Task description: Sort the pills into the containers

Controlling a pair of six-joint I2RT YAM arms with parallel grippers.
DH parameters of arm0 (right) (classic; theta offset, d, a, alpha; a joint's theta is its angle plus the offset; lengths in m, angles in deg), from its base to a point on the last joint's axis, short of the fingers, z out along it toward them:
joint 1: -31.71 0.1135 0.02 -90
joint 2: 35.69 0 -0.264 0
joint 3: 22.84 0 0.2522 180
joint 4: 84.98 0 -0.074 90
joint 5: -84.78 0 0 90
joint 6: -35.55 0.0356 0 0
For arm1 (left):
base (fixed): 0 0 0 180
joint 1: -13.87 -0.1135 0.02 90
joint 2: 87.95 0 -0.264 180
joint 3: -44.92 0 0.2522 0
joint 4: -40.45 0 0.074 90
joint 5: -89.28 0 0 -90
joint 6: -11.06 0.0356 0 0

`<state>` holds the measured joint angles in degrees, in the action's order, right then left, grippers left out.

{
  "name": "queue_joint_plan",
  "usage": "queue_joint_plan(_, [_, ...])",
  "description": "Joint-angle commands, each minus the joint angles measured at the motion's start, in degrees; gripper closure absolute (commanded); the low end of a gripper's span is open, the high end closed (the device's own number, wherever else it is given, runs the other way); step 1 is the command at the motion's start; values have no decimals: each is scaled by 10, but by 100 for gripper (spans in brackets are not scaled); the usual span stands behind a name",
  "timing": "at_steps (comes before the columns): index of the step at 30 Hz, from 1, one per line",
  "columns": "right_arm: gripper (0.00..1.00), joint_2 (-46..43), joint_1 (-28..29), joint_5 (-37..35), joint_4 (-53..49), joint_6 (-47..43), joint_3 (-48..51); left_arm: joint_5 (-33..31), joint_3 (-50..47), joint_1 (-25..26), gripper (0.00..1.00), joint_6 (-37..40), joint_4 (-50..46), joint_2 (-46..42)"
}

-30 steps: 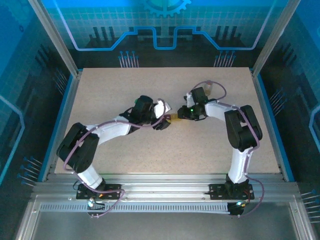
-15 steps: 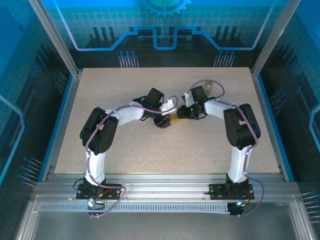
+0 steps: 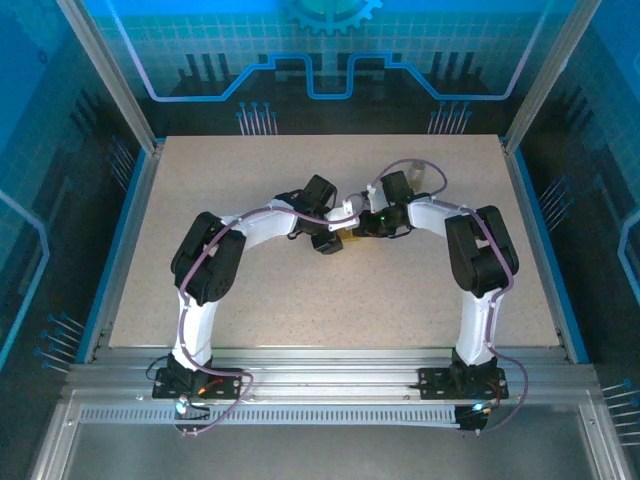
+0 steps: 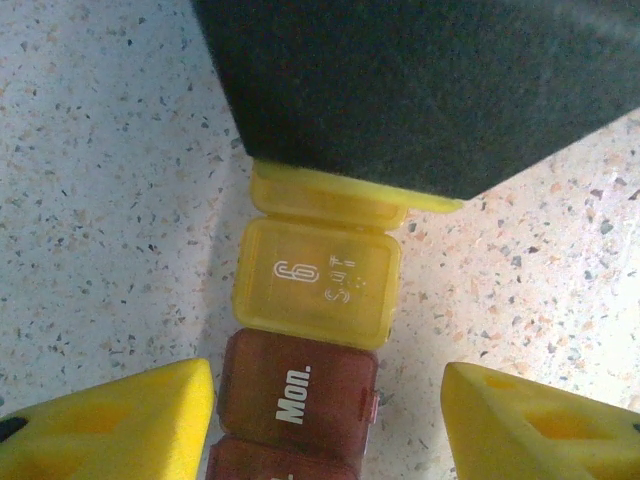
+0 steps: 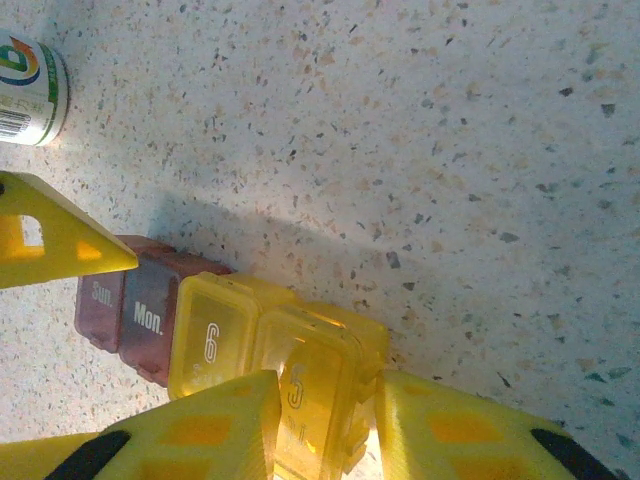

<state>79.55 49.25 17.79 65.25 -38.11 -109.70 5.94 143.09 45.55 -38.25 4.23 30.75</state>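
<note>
Yellow container (image 5: pixel 300 370) lies on speckled table (image 5: pixel 450 150), clamped by right gripper (image 5: pixel 328 395); left gripper (image 4: pixel 325 400) apart; blue-lit panels (image 3: pixel 320 60) around.

Bare table (image 5: pixel 450 150) beside the yellow box (image 4: pixel 318 285) and dark red box (image 4: pixel 298 390); white bottle (image 5: pixel 30 90) beyond.

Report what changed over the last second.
The left arm folded in: its elbow swung right and farther from the near edge, while the left gripper, open astride the dark red box, came down. The right gripper stayed clamped on the yellow box; both boxes kept their places.
</note>
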Motion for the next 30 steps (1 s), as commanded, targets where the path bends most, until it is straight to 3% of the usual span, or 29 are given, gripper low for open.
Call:
queue_joint_plan(1, [68, 30, 2, -8, -44, -16, 1, -9, 17, 0, 40, 19, -23, 19])
queue_joint_plan(5, [69, 31, 2, -10, -47, -17, 1, -10, 28, 0, 41, 21, -36, 31])
queue_joint_plan(14, [69, 34, 4, -19, -53, -23, -1, -6, 33, 0, 61, 26, -33, 35])
queue_joint_plan(18, [70, 32, 6, -36, -56, -25, 0, 2, 49, -2, 66, 6, -51, 37])
queue_joint_plan(30, [72, 42, 14, -81, -77, -31, -6, 115, 128, -44, 63, -115, -143, 59])
